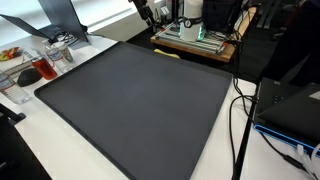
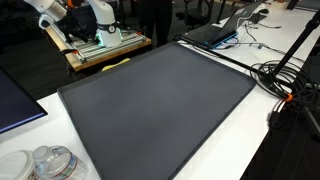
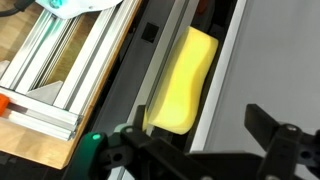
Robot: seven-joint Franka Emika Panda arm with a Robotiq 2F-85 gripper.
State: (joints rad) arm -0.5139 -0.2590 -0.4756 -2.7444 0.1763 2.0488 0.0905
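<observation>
Two black fingers (image 3: 268, 135) of the gripper (image 3: 195, 140) stood spread as wide as they went, holding nothing and touching nothing. The yellow sponge (image 3: 185, 85) lay just below the gripper and a little ahead of it, in line with the gap between the fingers but apart from both. It rested lengthwise in the narrow strip between a wooden platform (image 3: 100, 75) on one side of the gripper and a dark mat (image 3: 285, 50) on the other. Whether it touched either edge could not be told.

An aluminium frame (image 3: 45, 70) sat on the platform, beside the gripper and farther out than the sponge. In both exterior views the sponge showed only as a small yellow sliver (image 1: 168, 55) (image 2: 118, 63) at the mat's far edge, close to the platform. The robot's white arm (image 2: 52, 12) reached in above that platform; the gripper itself was too small and dark there to make out.

The mat stretched away from the gripper across a white table (image 1: 50, 140). Well apart from the gripper, past one side of the mat, stood clear plastic containers (image 2: 50, 162) and a red one (image 1: 30, 72). A laptop (image 2: 215, 32) sat near the mat's far corner, and black cables (image 2: 285, 80) trailed over the table beyond it.
</observation>
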